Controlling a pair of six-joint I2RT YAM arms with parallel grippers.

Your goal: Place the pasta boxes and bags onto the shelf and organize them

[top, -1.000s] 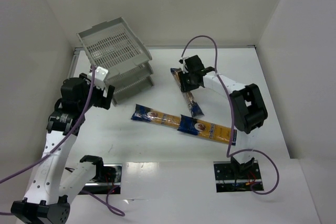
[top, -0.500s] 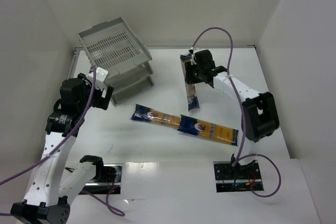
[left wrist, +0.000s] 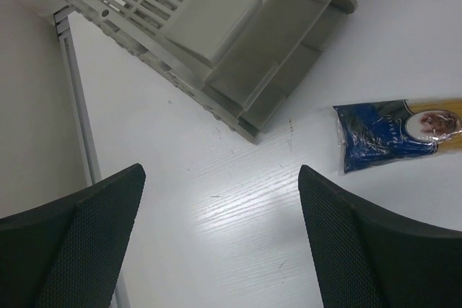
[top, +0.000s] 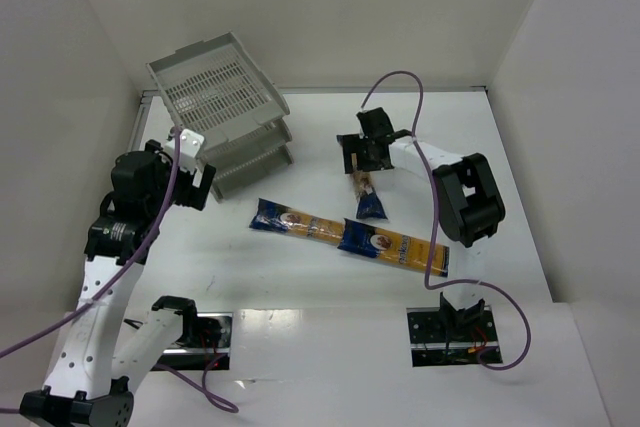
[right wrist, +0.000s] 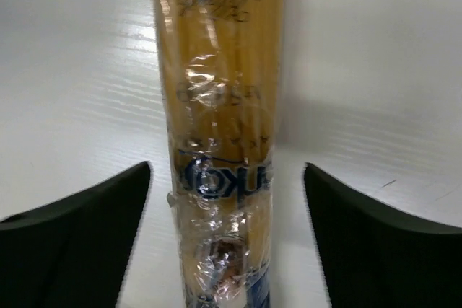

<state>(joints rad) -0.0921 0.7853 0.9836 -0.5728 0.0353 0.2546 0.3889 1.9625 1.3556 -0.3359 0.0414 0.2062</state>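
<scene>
- Shelf [top: 222,107]: light grey three-tier stack of slotted trays, far-left corner of the counter.
- Left spaghetti packet [top: 293,221] and right spaghetti packet [top: 396,248]: mid-counter in one slanted line, ends meeting. Dark blue ends, small white label, orange-yellow strands showing through the middle.
- Far spaghetti packet [top: 367,197]: nearer the far edge; possibly tilted, view unclear.
- Right gripper [right wrist: 227,171]: fingers spread, straddling the far packet with a gap on each side.
- Left gripper [left wrist: 220,178]: fingers spread over bare counter beside the shelf.

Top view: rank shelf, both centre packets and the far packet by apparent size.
1. shelf
2. left centre packet and right centre packet, alike
3. far packet, looks smallest but partly hidden by the right gripper
</scene>
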